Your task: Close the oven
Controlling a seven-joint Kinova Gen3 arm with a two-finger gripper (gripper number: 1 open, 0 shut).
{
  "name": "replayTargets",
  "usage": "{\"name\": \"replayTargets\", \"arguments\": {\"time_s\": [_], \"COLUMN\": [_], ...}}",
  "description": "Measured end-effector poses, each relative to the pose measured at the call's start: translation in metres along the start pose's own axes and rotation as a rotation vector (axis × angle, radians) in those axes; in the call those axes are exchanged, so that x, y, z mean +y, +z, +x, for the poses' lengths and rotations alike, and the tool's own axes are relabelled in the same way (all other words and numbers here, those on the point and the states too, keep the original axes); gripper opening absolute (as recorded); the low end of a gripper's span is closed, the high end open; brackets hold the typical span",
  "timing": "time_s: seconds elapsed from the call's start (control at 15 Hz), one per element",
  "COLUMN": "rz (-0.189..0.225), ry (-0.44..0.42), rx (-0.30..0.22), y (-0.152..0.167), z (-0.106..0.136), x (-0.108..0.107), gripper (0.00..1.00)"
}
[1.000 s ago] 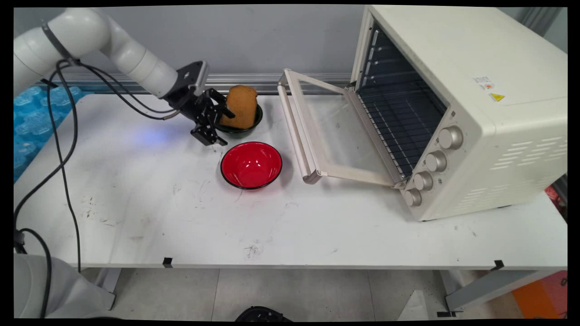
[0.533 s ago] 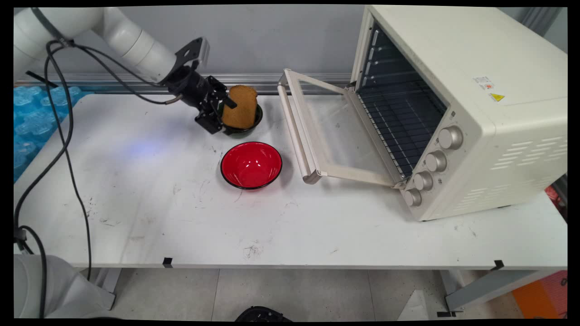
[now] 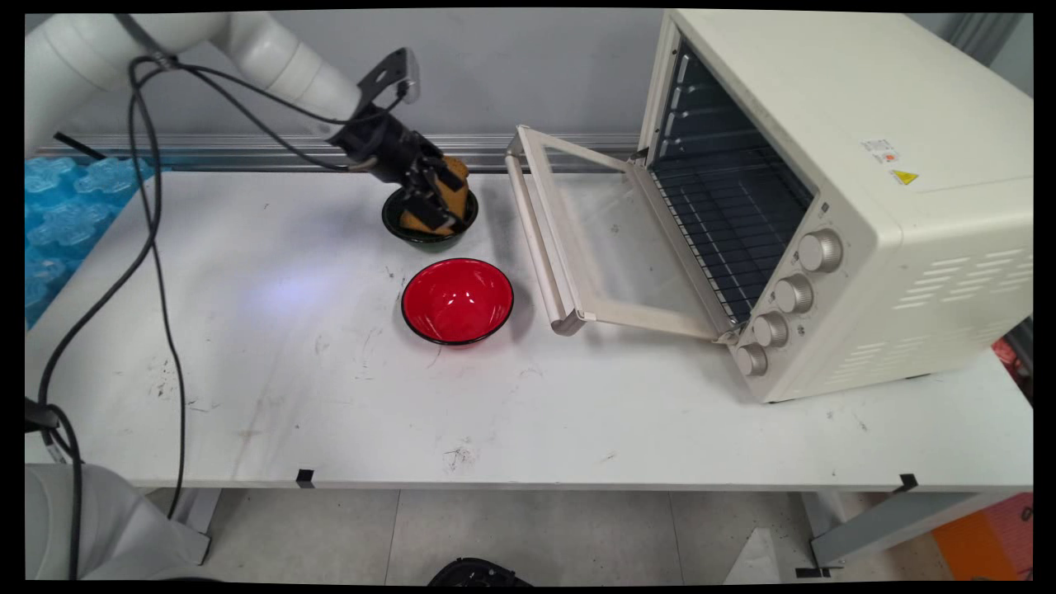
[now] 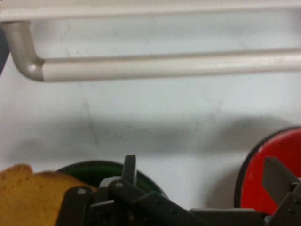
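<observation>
Pincer (image 3: 437, 198) is open above and beside the bread slice (image 3: 450, 194) in the green bowl (image 3: 396, 223) near the tabletop's far edge; an off-centre squeeze could tip the bowl.

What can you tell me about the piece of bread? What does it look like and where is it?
The bread is one thick, golden-brown slice that looks toasted, with a rounded top and a darker crust. It stands on edge, leaning a little, in a small dark green bowl near the table's far edge, behind the red bowl and left of the oven's open door. The black gripper is right over it and hides part of it. The gripper is not squeezing it.
</observation>
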Motion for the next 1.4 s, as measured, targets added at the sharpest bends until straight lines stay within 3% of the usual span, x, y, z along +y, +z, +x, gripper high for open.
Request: {"name": "replayTargets", "arguments": {"time_s": [0.27, 0.33, 1.0, 1.4], "rz": [-0.004, -0.005, -0.026, -0.031], "ry": [-0.051, -0.061, -0.108, -0.112], "rx": [0.012, 0.015, 0.038, 0.070], "y": [0.020, 0.025, 0.082, 0.091], "z": [0.011, 0.013, 0.027, 0.041], "x": [-0.002, -0.002, -0.004, -0.007], "gripper": [1.00, 0.00, 0.00, 0.00]}}
